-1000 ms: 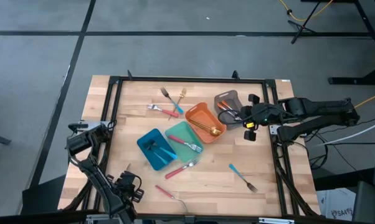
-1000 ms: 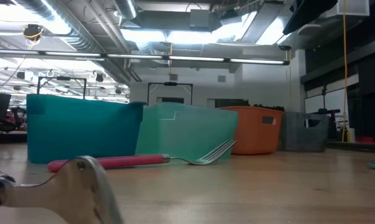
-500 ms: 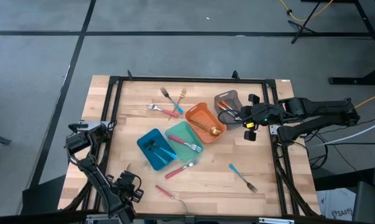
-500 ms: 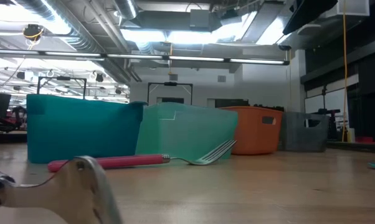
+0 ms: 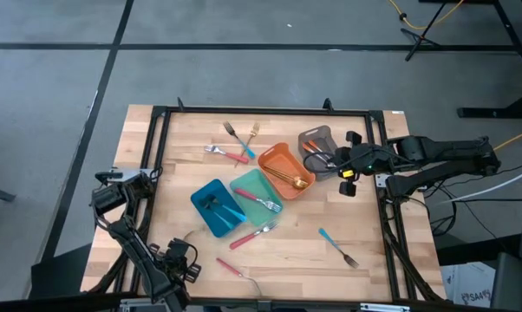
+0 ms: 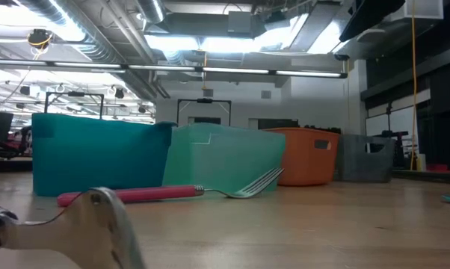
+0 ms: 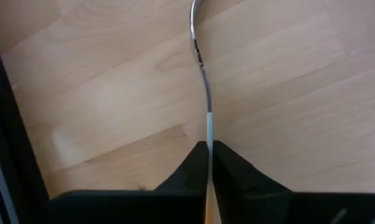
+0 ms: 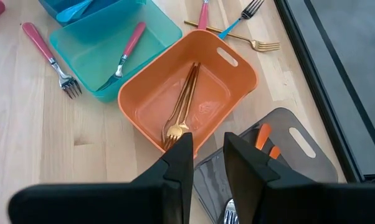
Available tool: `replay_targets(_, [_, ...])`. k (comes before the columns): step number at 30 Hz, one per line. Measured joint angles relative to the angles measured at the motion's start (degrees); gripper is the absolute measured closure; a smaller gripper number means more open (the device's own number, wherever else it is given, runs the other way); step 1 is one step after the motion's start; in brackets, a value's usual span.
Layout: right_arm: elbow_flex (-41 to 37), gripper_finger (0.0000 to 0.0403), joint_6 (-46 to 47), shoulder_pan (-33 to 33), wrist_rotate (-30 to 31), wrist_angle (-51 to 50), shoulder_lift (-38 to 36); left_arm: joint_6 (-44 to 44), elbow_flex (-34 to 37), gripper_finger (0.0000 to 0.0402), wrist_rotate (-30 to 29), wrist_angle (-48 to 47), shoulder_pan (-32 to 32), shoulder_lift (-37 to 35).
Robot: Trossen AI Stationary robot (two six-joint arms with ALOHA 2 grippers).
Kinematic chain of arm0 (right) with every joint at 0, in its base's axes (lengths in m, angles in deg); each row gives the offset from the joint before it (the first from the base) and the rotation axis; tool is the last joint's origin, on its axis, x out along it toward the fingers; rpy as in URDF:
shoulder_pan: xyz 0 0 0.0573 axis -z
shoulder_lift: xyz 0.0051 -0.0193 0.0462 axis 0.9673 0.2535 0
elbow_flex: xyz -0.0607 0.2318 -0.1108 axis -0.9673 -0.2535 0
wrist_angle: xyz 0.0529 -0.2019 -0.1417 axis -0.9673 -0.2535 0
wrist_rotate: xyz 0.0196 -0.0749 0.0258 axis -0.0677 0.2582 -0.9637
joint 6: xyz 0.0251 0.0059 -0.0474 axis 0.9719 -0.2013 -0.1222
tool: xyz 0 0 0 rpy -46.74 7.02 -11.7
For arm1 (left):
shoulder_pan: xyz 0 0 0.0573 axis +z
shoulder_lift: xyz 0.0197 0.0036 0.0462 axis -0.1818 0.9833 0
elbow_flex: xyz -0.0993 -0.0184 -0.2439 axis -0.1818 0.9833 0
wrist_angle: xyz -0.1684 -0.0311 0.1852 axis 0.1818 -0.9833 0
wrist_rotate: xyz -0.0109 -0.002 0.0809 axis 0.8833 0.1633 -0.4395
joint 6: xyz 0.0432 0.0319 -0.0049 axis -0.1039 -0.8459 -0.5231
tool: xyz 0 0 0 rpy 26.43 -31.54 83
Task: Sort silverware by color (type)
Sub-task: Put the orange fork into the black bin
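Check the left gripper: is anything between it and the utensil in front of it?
Nothing visible. The left gripper is shut on the slim metal utensil, whose stem runs out from its grip over the table. The right gripper hangs open above the grey tray.

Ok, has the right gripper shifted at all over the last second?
No. In the high view the right gripper hangs at the same spot as before, over the grey tray beside the orange tray, with its fingers open as before.
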Motion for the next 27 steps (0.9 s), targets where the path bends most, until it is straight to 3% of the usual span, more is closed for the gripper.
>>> replay_targets(7, [0.0, 0.0322, 0.0, 0.0, 0.0, 0.0, 0.0, 0.0, -3.2, 0.0397, 0.9, -6.8, 0.0, 0.7])
replay_targets(17, [0.0, 0.0322, 0.1, 0.0, -2.6, 0.0, 0.0, -4.2, -13.4, 0.0398, -0.6, -19.1, 0.5, 0.4])
replay_targets(20, [0.0, 0.0322, 0.1, 0.0, -2.6, 0.0, 0.0, -5.8, -17.6, 0.0398, -4.0, -23.3, 1.3, 0.3])
replay_targets(27, [0.0, 0.0322, 0.1, 0.0, -2.6, 0.1, 0.0, -18.3, -23.6, 0.0399, -14.1, -23.0, 4.6, -0.6])
